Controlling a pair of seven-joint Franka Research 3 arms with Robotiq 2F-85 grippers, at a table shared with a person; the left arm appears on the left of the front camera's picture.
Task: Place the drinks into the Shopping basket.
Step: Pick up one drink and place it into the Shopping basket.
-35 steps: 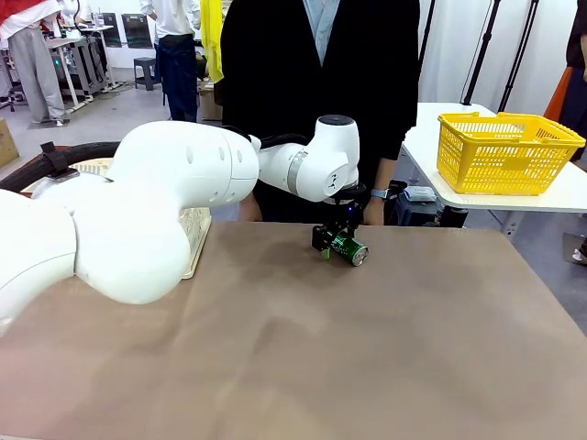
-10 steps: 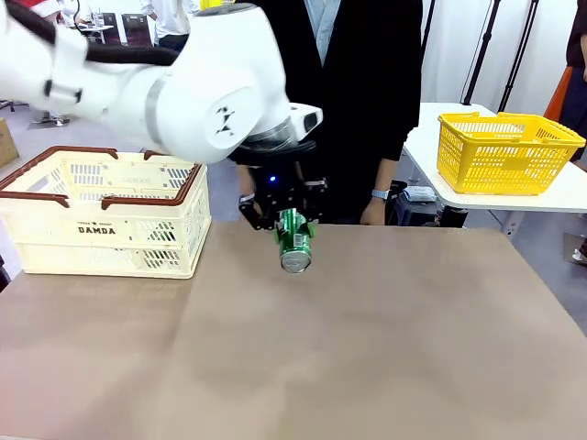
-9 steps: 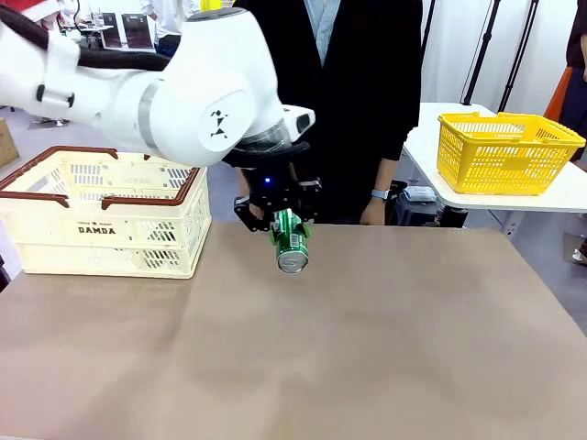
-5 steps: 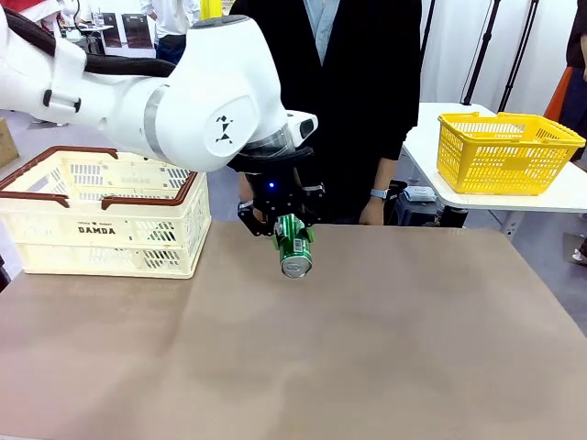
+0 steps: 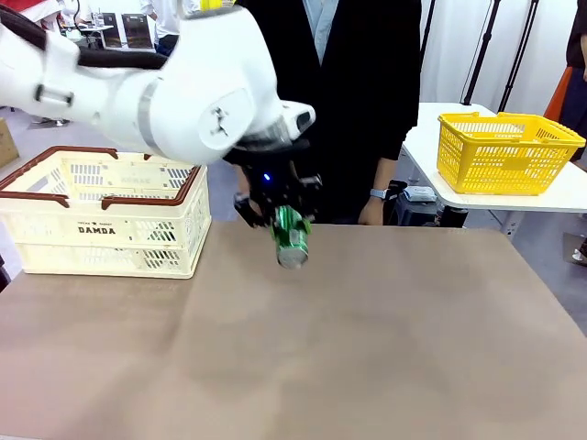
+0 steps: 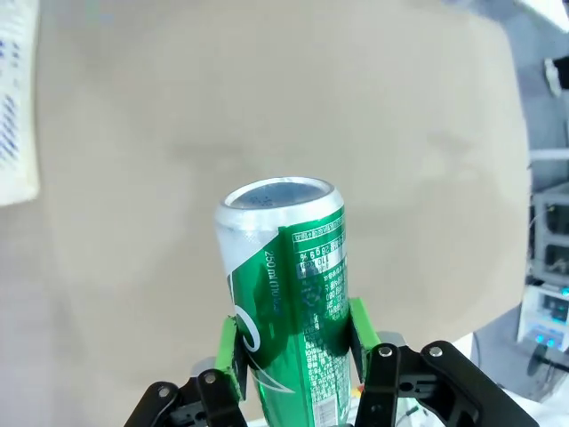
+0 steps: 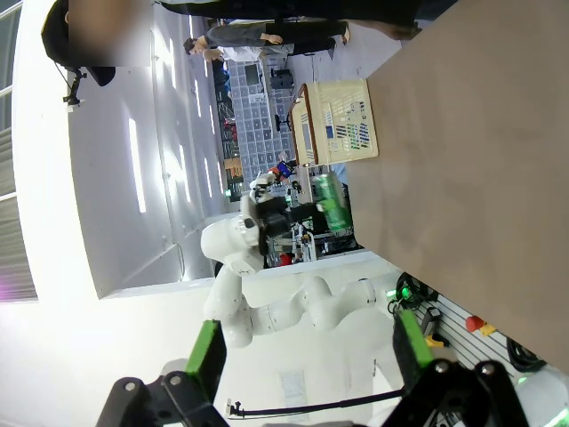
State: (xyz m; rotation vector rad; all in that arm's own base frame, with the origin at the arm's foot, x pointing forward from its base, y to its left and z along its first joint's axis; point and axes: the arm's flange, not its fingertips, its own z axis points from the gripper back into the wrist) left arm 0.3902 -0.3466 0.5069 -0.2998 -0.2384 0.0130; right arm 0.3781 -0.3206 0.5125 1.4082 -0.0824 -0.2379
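Observation:
A slim green can [image 5: 293, 246] hangs tilted above the brown table, top end down, with my left gripper [image 5: 284, 223] shut on it. The left wrist view has the same can [image 6: 286, 294] squeezed between the green pads [image 6: 228, 354] of that gripper [image 6: 293, 349], its silver end pointing at the tabletop. The cream Shopping basket [image 5: 101, 240] with brown rim handles stands at the table's far left, a short way left of the can. My right gripper [image 7: 308, 351] is open with nothing in it, far from the can [image 7: 329, 201] and the basket [image 7: 340, 133].
A person in dark clothes [image 5: 321, 101] stands at the far edge, directly behind the held can. A yellow mesh basket [image 5: 507, 151] sits on a white side table at the right. Bare brown tabletop [image 5: 367, 348] spreads across the middle and near side.
The left gripper lifted the green can off the table and carried it left toward the cream basket. Over the last second it only shifted slightly up and left.

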